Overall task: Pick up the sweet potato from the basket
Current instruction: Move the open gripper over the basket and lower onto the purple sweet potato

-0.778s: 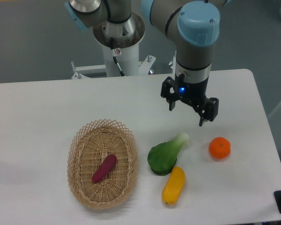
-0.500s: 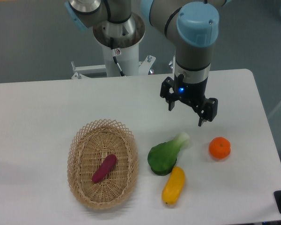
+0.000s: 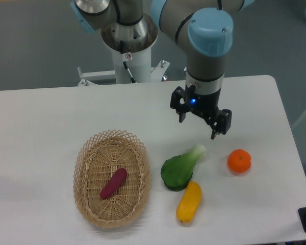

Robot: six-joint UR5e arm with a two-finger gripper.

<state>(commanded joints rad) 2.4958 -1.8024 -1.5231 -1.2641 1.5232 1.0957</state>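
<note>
Overhead, the fixed camera looks down on a white table (image 3: 46,117) with the basket (image 3: 112,177) as its largest item, an oval of tan woven straw with an open lattice rim, set toward the table's near-left part. Inside the basket, on its woven floor and slightly below its middle, lies the sweet potato (image 3: 113,183), a small magenta-purple tuber with tapered ends, lying on a slant with its upper end pointing up and to the right. Nothing touches it.

Just right of the basket, apart from its rim, sits a green leafy vegetable (image 3: 181,168) with a pale stalk end pointing up and to the right. Below that and further from the basket lies a yellow oblong vegetable (image 3: 189,201), its upper end right beside the green one. An orange round fruit (image 3: 239,161) rests well to the right of the basket, beyond both vegetables.

Up and to the right of the basket, the gripper (image 3: 198,125) hangs from the arm over bare table, above the green vegetable's stalk end and well apart from the sweet potato. Its two dark fingers stand spread apart with nothing between them, and a small blue light glows on its body.
</note>
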